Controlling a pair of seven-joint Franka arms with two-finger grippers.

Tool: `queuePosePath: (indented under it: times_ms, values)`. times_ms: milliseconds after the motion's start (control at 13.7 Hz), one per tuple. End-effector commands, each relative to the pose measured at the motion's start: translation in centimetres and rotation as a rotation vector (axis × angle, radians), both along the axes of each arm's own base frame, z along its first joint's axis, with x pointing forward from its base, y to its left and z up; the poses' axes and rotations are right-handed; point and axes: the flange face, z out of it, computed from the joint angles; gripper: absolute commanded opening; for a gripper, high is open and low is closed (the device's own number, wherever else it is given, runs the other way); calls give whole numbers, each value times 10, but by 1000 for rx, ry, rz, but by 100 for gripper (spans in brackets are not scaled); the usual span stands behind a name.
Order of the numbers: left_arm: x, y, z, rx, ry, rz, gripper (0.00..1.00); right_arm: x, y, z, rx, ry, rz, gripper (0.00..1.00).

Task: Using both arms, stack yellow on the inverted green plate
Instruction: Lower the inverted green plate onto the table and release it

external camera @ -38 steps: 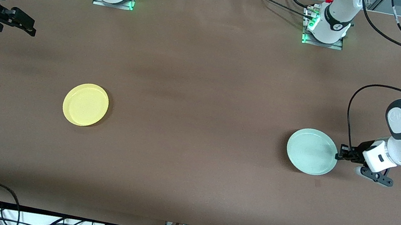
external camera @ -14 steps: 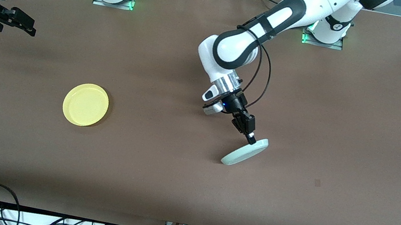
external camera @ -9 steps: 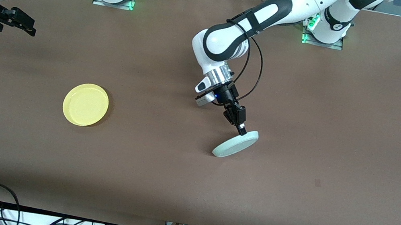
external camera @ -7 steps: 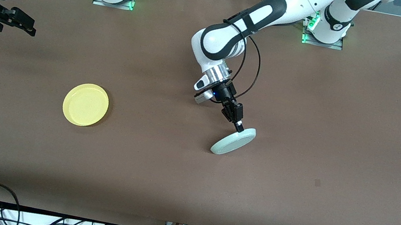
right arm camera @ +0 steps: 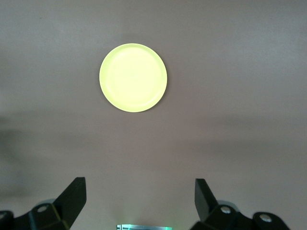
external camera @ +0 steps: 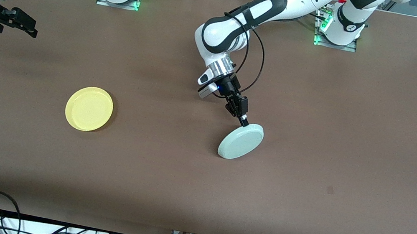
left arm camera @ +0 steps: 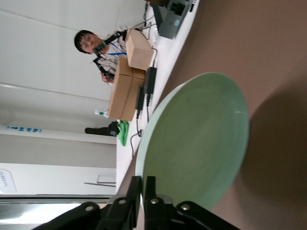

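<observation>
Landmark: green plate (external camera: 241,141), near the middle of the brown table (external camera: 302,217).

1. Green plate. Tilted, underside turned up toward the front camera, its lower rim at or close to the cloth, its upper rim held. Inversion looks nearly done; the plate is not yet lying flat.

2. Left gripper (external camera: 242,120). Just above the green plate, at its upper rim, pinching that rim between both fingers; the left wrist view shows the fingers (left arm camera: 135,194) drawn close together with the plate's edge running between them.

3. Yellow (external camera: 89,108). Flat on the table, rim up, well apart from the green plate toward the right arm's end, a little farther from the front camera. Untouched; stacking remains.

4. Right gripper (external camera: 23,23). Well apart from the green plate, hovering at the right arm's end of the table; fingers spread wide, empty. This arm waits.
</observation>
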Motion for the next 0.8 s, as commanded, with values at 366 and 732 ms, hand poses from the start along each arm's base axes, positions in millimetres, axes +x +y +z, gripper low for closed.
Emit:
queuePosePath:
  times_ms: [366,732]
  values:
    - [-20,-23,-14,-316,318,177,100,1,0,4,16,8,-13,100]
    - [27,-7,28,-659,400,377,100,2,-1,3,15,8,-10,100]
